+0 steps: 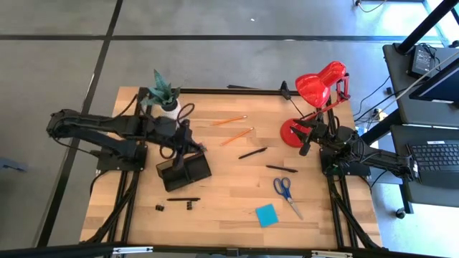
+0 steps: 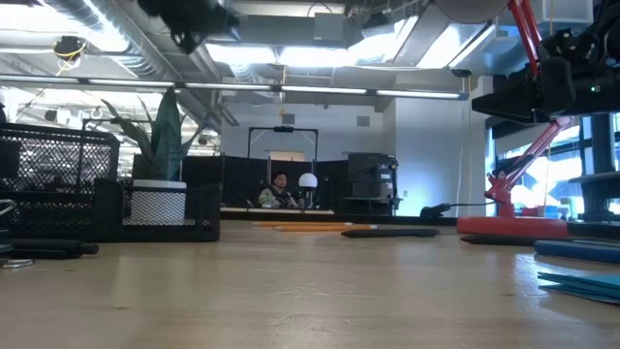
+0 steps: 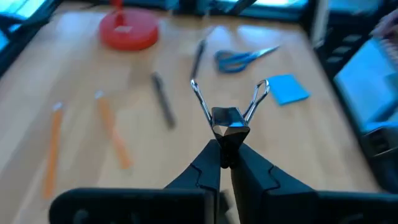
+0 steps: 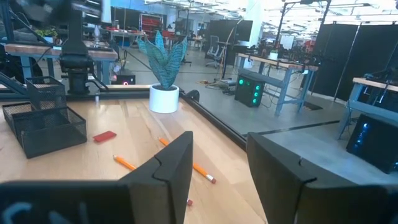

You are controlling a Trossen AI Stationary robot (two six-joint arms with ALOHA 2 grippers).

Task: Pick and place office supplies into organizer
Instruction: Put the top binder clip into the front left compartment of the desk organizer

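Pale wooden table point(image 1: 229, 193) on a grey floor, open-plan workshop behind with a seated person point(image 2: 280, 191). Left claw point(image 3: 227, 163) above the black mesh organizer point(image 1: 184, 170), pinched on a black binder clip point(image 3: 228, 119) with wire handles spread. Right claw point(image 4: 217, 171) parked beside the red desk lamp point(image 1: 315, 100), fingers parted, empty. Two orange pencils point(image 1: 236, 136), three black pens point(image 1: 252, 153), one pair of blue-handled scissors point(image 1: 285, 192), one blue sticky-note pad point(image 1: 266, 214), two clips point(image 1: 159, 208) at the near edge.

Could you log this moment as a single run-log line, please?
left gripper: shut on binder clip, above organizer | right gripper: open, waiting by red desk lamp
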